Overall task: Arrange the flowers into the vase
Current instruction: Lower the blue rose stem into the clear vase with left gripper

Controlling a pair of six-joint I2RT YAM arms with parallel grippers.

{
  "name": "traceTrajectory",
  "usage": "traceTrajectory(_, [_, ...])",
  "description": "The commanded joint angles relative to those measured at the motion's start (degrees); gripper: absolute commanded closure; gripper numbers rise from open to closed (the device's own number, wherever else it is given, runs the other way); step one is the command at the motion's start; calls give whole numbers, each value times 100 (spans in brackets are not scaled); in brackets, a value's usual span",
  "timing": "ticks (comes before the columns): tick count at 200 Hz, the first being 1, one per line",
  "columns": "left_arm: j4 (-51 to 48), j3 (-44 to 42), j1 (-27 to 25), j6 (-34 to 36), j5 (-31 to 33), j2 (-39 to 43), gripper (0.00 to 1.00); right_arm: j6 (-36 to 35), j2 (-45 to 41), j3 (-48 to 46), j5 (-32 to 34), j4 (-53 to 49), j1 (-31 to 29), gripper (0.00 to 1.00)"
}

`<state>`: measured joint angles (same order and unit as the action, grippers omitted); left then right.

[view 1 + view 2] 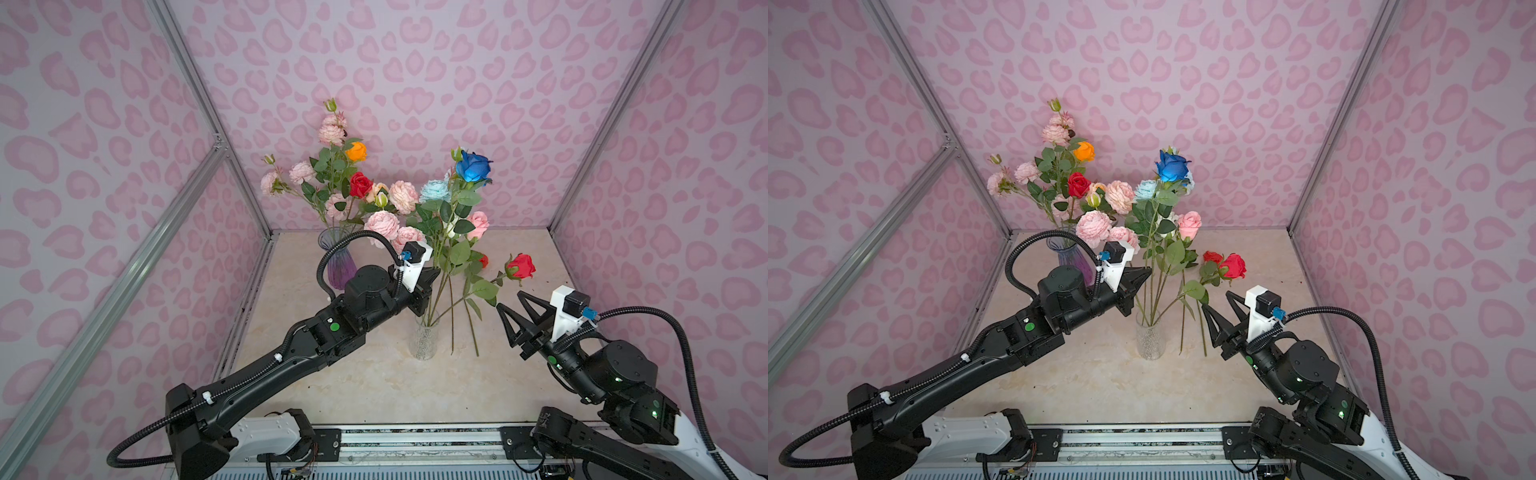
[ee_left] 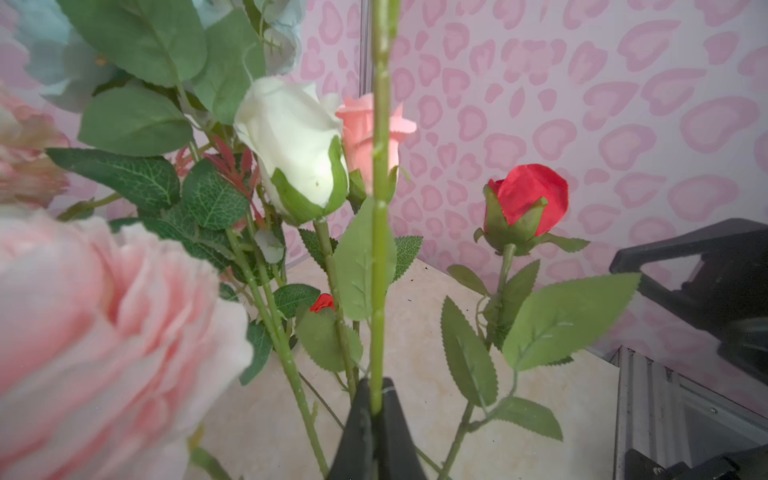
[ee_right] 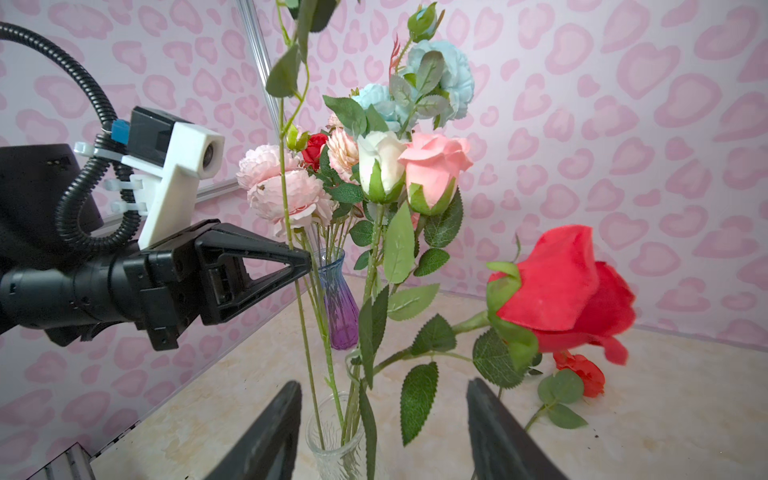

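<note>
right wrist: clear vase (image 3: 332, 449) w/ roses (image 3: 432, 166); left hand (image 3: 305, 259) pinches stem (image 3: 284, 187); right hand (image 3: 382, 384) spread.

Stems (image 1: 452, 320) crowd clear vase (image 1: 424, 340); table (image 1: 374, 386) nr front open.

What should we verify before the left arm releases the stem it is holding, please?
1. Hold: left gripper shut on the stem: ok.
2. Seating: stem's lower end inside the clear vase: ok.
3. Stability: clear vase upright: ok.
4. Clearance: right gripper open, empty, apart from the stem: ok.
5. Release: stem standing unsupported: cannot tell.
6. Completion: small red flower lies on the table, outside any vase: not ok.
</note>
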<state>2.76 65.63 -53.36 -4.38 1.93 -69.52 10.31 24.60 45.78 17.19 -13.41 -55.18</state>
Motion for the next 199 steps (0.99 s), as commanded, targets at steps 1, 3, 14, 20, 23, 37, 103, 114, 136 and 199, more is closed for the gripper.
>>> traceTrajectory(1, [348, -138, 1, -115, 72, 16, 88, -29, -46, 15, 269, -128, -11, 36])
traceTrajectory(3, [348, -151, 1, -117, 71, 21, 86, -29, -48, 22, 279, -138, -4, 36])
traceTrajectory(14, [320, -239, 1, -155, 71, 58, 75, -21, -64, 31, 326, -207, -6, 35])
traceTrajectory(20, [312, -279, 1, -159, 77, 93, 75, -11, -71, 43, 381, -242, -4, 35])
traceTrajectory(23, [312, -305, 1, -164, 83, 109, 74, -11, -71, 43, 408, -261, -9, 35])
traceTrajectory(37, [317, -415, 1, -176, 131, 211, 68, 11, -56, 69, 548, -344, -8, 35])
traceTrajectory(103, [255, -833, 6, -252, 323, 777, 57, 288, 44, 126, 815, -742, -2, 36])
traceTrajectory(114, [264, -888, 1, -265, 388, 885, 56, 373, 77, 163, 846, -903, -6, 39])
traceTrajectory(136, [242, -936, 1, -215, 499, 1004, 55, 534, 190, 224, 778, -1255, 0, 47])
traceTrajectory(199, [188, -1030, 1, -262, 500, 1291, 55, 901, 243, 174, 539, -1663, -1, 84])
